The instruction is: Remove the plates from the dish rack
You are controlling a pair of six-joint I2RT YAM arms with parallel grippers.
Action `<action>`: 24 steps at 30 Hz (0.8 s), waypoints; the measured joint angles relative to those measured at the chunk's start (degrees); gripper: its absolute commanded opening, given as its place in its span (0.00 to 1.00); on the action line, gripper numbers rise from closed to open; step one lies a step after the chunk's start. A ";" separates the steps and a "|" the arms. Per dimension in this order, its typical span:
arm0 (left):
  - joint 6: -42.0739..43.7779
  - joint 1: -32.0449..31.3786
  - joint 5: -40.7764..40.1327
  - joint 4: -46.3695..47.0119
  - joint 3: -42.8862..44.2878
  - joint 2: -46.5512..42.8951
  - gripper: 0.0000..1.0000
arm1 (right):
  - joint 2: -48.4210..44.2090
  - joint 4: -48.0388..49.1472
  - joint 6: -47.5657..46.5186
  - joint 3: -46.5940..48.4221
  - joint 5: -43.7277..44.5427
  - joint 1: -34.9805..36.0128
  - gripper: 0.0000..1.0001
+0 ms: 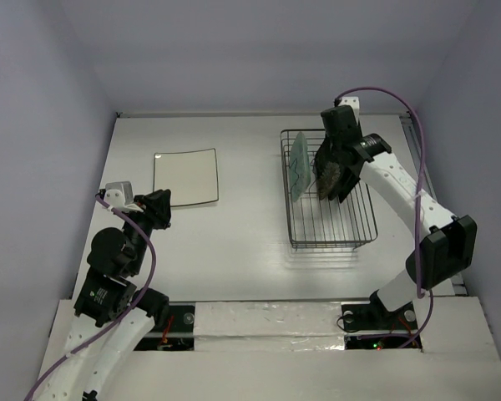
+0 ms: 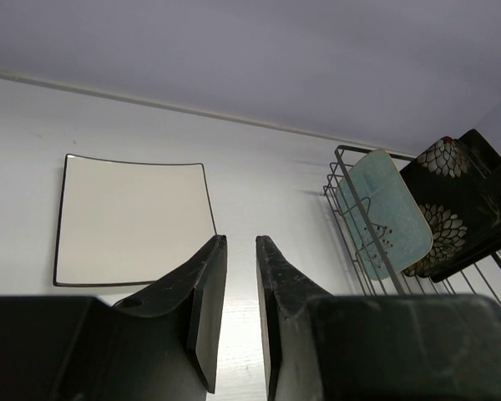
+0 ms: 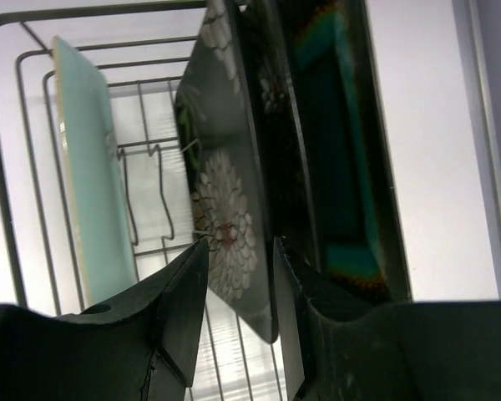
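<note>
While your left gripper (image 2: 240, 244) hovers empty, fingers narrowly parted, just beside the white square plate (image 2: 134, 219) lying flat on the table (image 1: 250, 221), your right gripper (image 3: 240, 246) pinches the black floral plate (image 3: 230, 200), upright in the dish rack (image 1: 334, 227) between the mint-green plate (image 3: 88, 184) and the teal plate (image 3: 342, 150).

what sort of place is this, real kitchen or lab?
Probably a lab test cell, not a kitchen: blank walls box in a white table that holds a wire rack and a white plate.
</note>
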 measured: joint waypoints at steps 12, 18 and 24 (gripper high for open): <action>0.00 0.00 0.00 0.02 0.00 0.07 0.19 | 0.92 -0.02 -1.31 0.00 1.66 -1.44 0.40; 0.00 0.00 0.00 0.02 0.00 0.07 0.19 | 3.93 0.44 -1.90 0.04 1.25 -2.38 0.37; 0.00 0.00 0.00 0.02 0.00 0.07 0.19 | 7.74 0.20 -3.45 1.03 1.68 -2.89 0.35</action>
